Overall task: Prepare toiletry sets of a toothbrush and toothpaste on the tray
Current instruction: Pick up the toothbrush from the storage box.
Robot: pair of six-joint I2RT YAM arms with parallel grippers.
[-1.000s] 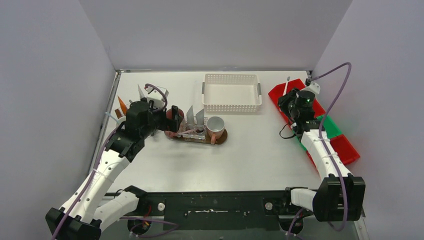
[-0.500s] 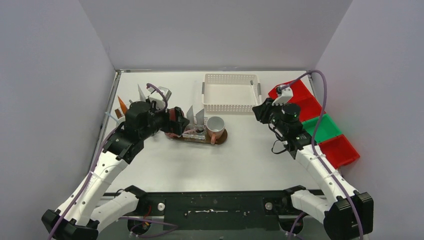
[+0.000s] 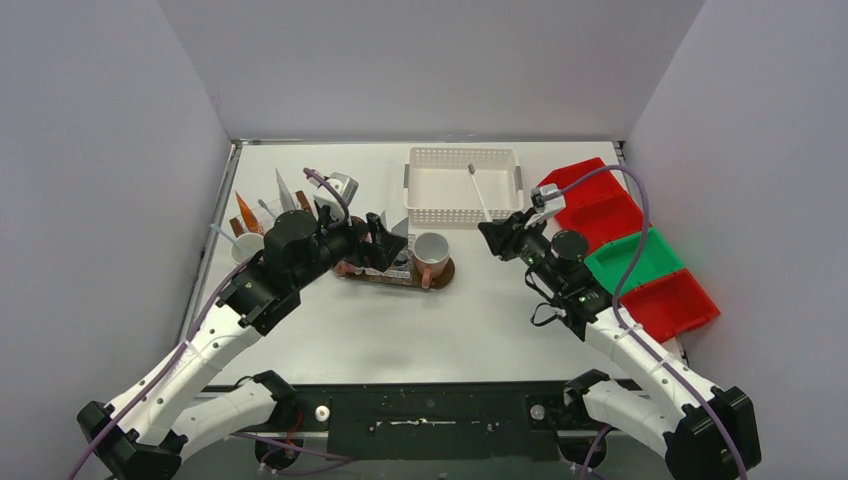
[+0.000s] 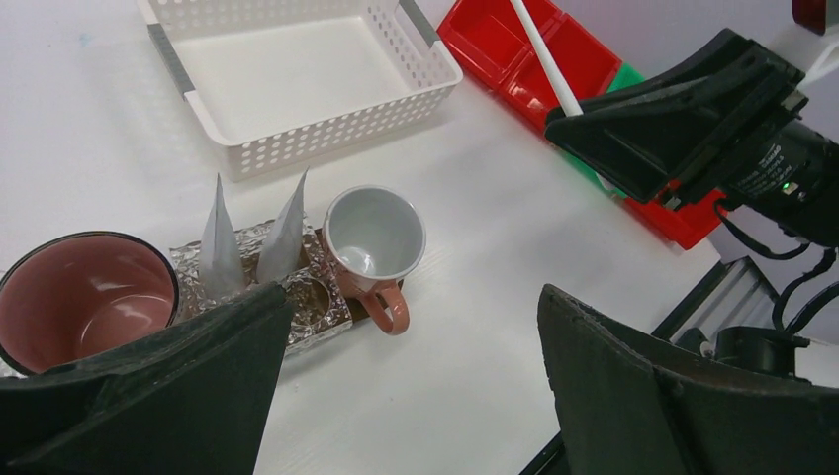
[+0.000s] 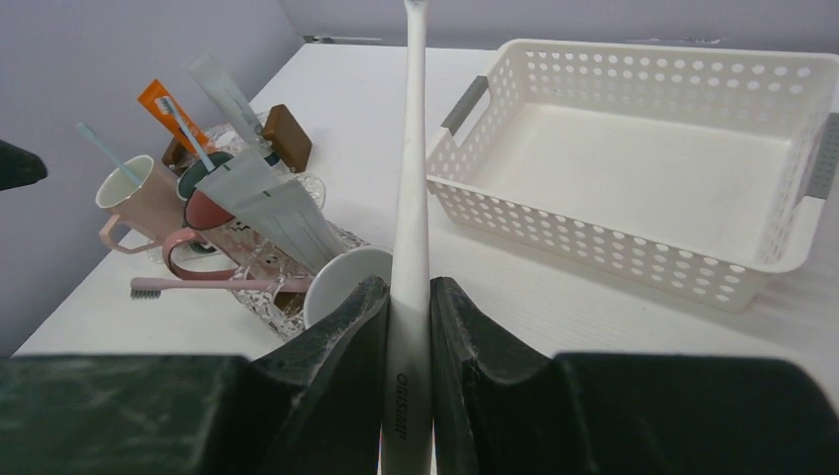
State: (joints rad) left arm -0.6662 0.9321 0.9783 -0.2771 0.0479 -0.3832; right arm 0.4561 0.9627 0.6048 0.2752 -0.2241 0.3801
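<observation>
**Right gripper clamped on white toothbrush; left gripper spread wide above tray**

The table (image 3: 480, 320) carries a white basket (image 3: 463, 185) at its far middle, with red and green bins (image 3: 640, 258) to the basket's right. The tray (image 3: 445, 271) lies in front of the basket's left part. It bears the maroon mug (image 4: 84, 297), two silver tubes (image 4: 220, 242) and the white mug with pink handle (image 3: 431, 250), which stands between the two grippers.

The left gripper (image 3: 383, 240) hangs over the tray's left part, jaws wide apart, nothing held. The right gripper (image 3: 497, 232), right of the tray, is pinched on the handle of a white toothbrush (image 5: 411, 198) whose head points toward the basket. A pink toothbrush (image 5: 208, 286) lies flat at the tray.
</observation>
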